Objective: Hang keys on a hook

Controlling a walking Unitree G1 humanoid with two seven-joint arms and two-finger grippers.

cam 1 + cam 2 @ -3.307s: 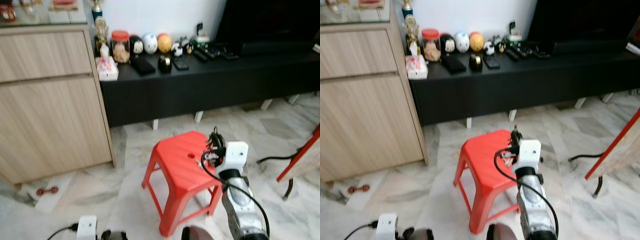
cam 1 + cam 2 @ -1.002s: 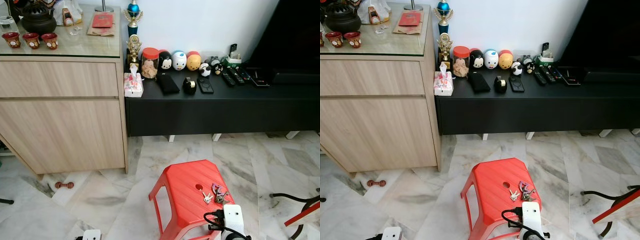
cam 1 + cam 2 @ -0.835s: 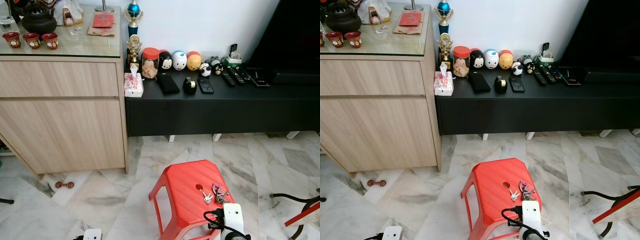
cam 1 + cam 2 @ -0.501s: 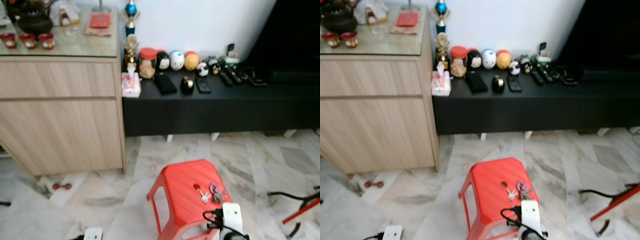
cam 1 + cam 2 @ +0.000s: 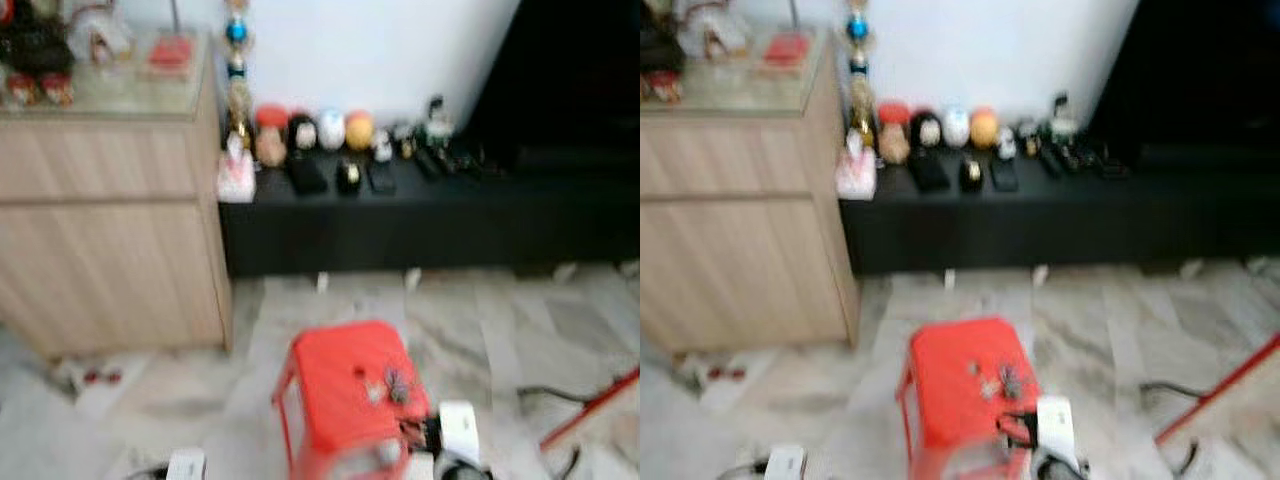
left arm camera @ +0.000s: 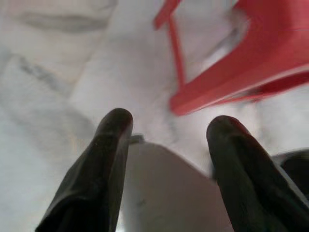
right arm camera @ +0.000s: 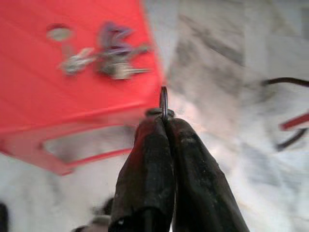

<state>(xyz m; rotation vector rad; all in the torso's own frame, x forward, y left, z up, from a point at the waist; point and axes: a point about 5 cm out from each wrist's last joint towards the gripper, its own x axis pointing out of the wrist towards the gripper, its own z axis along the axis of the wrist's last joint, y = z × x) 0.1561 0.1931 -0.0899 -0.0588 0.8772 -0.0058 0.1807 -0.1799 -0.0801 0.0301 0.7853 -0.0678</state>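
Keys [image 7: 104, 58]: they lie loose on the top of the red stool [image 5: 345, 385], near its far right edge; the bunch is just beside a small round hole in the seat.
Right gripper [image 7: 164, 118]: its two black fingers are pressed together, and a thin metal ring [image 7: 164, 102] stands upright between the tips — I judge this is the hook or a ring for it, but I cannot tell for sure; the gripper hovers over the stool's edge, apart from the keys.
Left gripper [image 6: 166, 128]: fingers spread wide, holding nothing; it hangs low over the floor beside a stool leg.
Your step: bring the ring to the key bunch, or the other way round; keep the pinch firm, because the ring is thin and may rotate; move slowly — the head views are blurred, so wait until the picture is sharp before you aim.
Surface: the seat is ribbed plastic; keys can slide on it.
Room: pale marble floor [image 5: 500, 320]; a wooden cabinet [image 5: 105, 230] to the left; a low black console [image 5: 420, 215] with small figures along the wall.
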